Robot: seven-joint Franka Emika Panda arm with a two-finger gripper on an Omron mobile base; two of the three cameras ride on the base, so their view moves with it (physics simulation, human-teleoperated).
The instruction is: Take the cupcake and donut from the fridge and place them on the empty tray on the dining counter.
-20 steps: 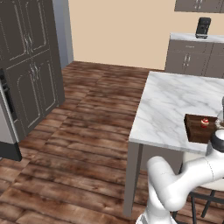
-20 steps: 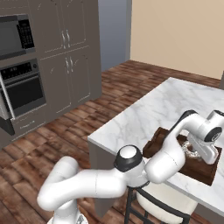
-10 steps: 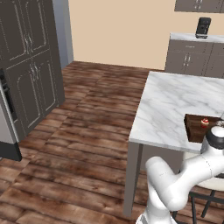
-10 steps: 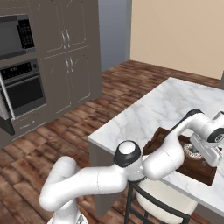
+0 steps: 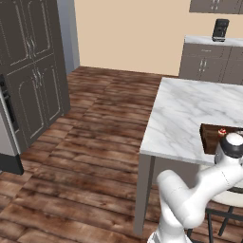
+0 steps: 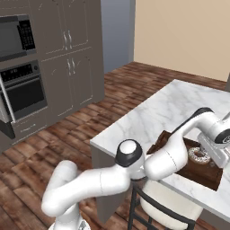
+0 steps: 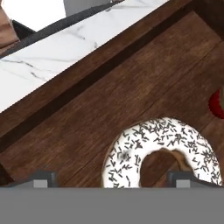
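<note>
The donut (image 7: pixel 162 153) lies flat on the floor of the tray (image 7: pixel 87 109). It is brown with a pale top and tiny dark sprinkles. In the hand view the gripper (image 7: pixel 113 177) is right over it, and its two dark fingertips (image 7: pixel 41 177) stand wide apart, the left one beside the donut and the right one over its ring and hole. They do not squeeze it, and the gripper holds nothing.

A bit of red shows at the right edge of the hand view. That is the cupcake (image 7: pixel 217 105), and it sits in the tray near the donut.

In the right base view the donut (image 6: pixel 199 155) rests in the dark wooden tray (image 6: pixel 179 170), just beside the robot's hand. The tray sits on the dining counter (image 6: pixel 148 119), close to its near edge. The white arm reaches over the counter to the tray.

In the left base view the tray (image 5: pixel 209 137) is at the right side of the marble dining counter (image 5: pixel 185 114). The cupcake (image 5: pixel 221 131) peeks out with its red top, just behind the robot's wrist.

Dark cabinets (image 5: pixel 28 71) stand far off on the left, across the wooden floor (image 5: pixel 85 156).
</note>
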